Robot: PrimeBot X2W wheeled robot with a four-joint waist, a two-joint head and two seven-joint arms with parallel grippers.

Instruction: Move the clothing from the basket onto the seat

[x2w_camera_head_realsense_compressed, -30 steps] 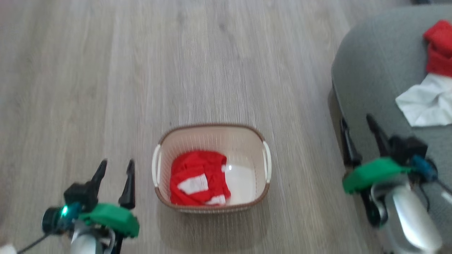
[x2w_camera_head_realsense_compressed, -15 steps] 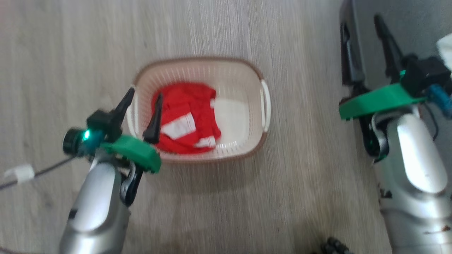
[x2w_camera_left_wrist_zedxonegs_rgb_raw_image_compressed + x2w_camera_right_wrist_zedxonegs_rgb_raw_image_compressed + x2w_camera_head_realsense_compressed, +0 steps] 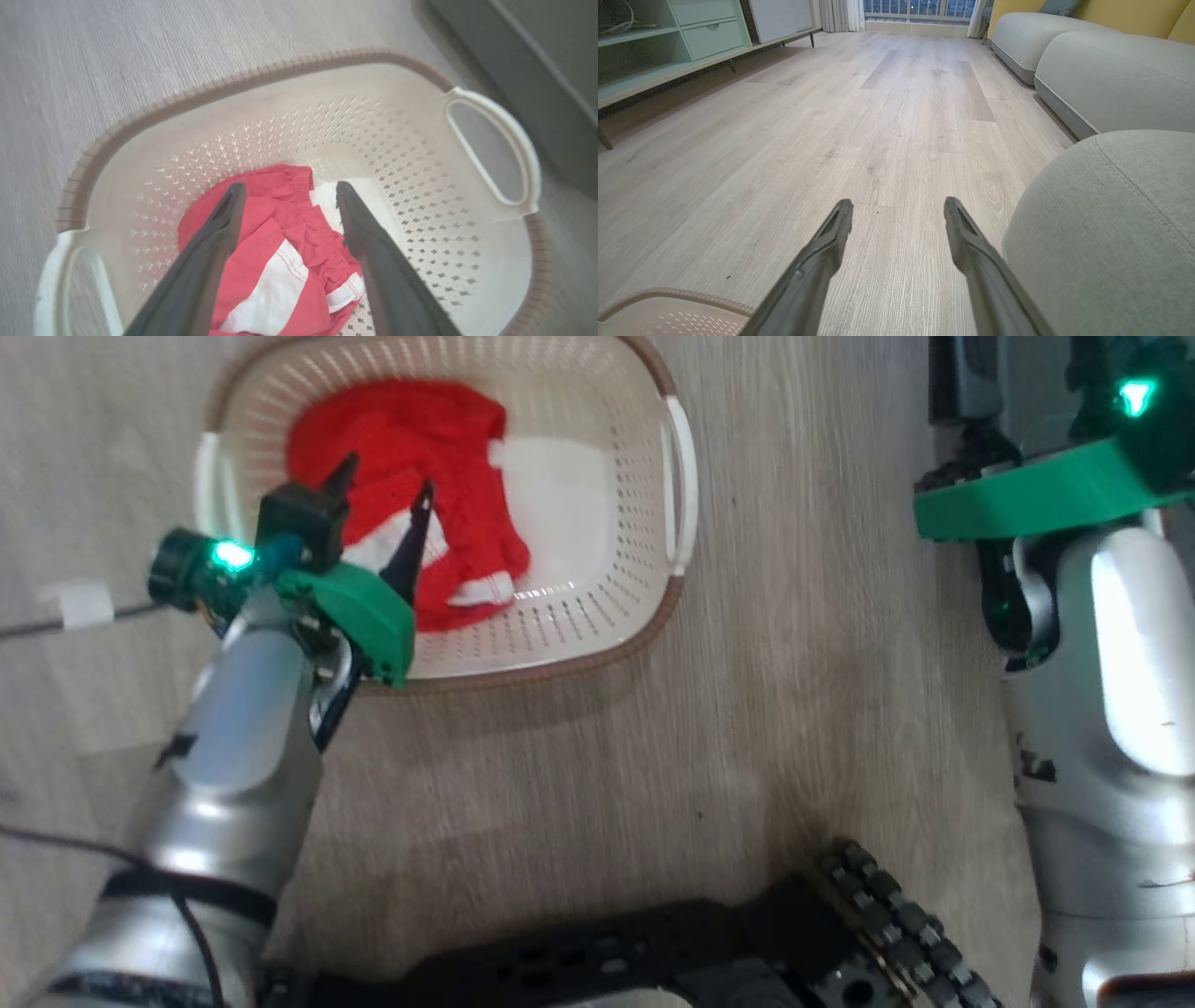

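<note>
The cream perforated basket [image 3: 597, 658] with a brown rim stands on the wood floor. In it lies the clothing [image 3: 411, 429], a bright red garment with white patches, beside a bare patch of the basket's bottom. My left gripper [image 3: 387, 476] hangs open over the basket's left half. In the left wrist view its fingertips [image 3: 290, 186] point down at the red garment [image 3: 275, 219] inside the basket wall [image 3: 280, 126]; whether they touch it I cannot tell. My right gripper [image 3: 899, 204] is open and empty above the floor, just left of the grey-green seat [image 3: 1111, 233].
My black wheeled base [image 3: 709, 943] fills the bottom of the head view. A cable with a white tag [image 3: 84, 604] runs at the left. Further grey sofas [image 3: 1064, 46] line the right, a pale green cabinet [image 3: 668, 37] the left, with open floor [image 3: 901, 116] between.
The head camera has tipped down and closer. My left gripper has gone from the floor beside the basket to above the red garment inside it. Both grippers have stayed open.
</note>
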